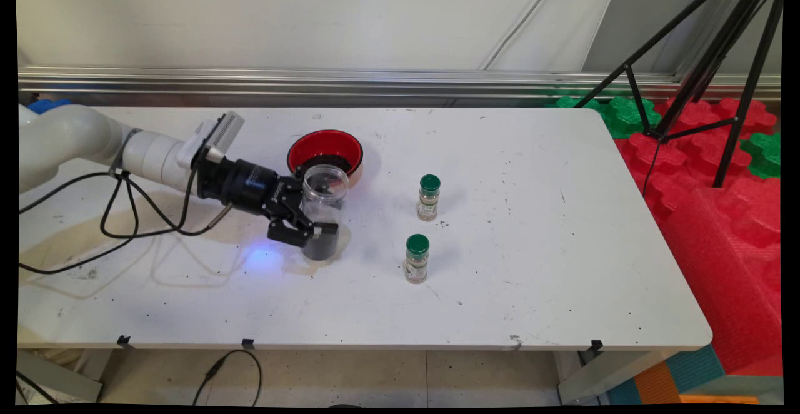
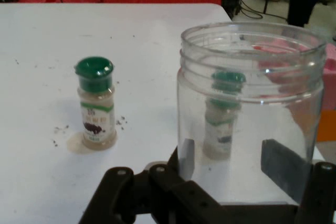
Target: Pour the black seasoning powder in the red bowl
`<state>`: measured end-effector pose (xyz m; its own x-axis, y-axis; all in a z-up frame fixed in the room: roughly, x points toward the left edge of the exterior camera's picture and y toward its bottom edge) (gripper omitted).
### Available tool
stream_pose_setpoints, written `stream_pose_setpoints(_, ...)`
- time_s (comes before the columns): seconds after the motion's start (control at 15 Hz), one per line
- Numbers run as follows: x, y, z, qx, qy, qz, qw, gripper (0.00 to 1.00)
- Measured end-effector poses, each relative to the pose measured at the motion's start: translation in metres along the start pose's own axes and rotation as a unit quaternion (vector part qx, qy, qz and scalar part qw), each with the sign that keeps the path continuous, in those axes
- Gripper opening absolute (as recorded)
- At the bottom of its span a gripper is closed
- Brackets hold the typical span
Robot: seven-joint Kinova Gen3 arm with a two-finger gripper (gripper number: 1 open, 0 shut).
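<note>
A clear plastic jar (image 1: 324, 204) with no lid is held just above the white table (image 1: 531, 245), dark matter at its bottom in the main view. My gripper (image 1: 314, 231) reaches in from the left and is shut on the jar's lower part, one finger on each side. In the hand view the jar (image 2: 249, 103) fills the right half, with my gripper (image 2: 233, 163) around it and the finger pads (image 2: 281, 169) against its wall. Just behind the jar sits a red bowl (image 1: 325, 150) holding something dark.
Two small spice bottles with green caps stand right of the jar, one farther (image 1: 429, 197) and one nearer (image 1: 417, 258); one bottle (image 2: 95, 103) shows left of the jar in the hand view. Black cables (image 1: 125, 214) trail on the table's left. Red foam blocks (image 1: 719, 214) and a tripod (image 1: 719, 57) stand off its right end.
</note>
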<state>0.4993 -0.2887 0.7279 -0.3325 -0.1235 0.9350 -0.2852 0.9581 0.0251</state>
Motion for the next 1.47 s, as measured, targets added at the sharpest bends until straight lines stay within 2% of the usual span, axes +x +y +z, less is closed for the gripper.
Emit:
stream_pose_setpoints(0.67, 0.053, -0.008, -0.022, 0.030, 0.010, -0.005, 0.9995, 0.00)
stream_pose_setpoints(1.07, 0.097, -0.027, -0.042, 0.071, 0.019, 0.008, 0.9972, 0.00)
stream_pose_setpoints(1.47, 0.122, -0.047, -0.056, 0.107, 0.019, 0.025, 0.9938, 0.00)
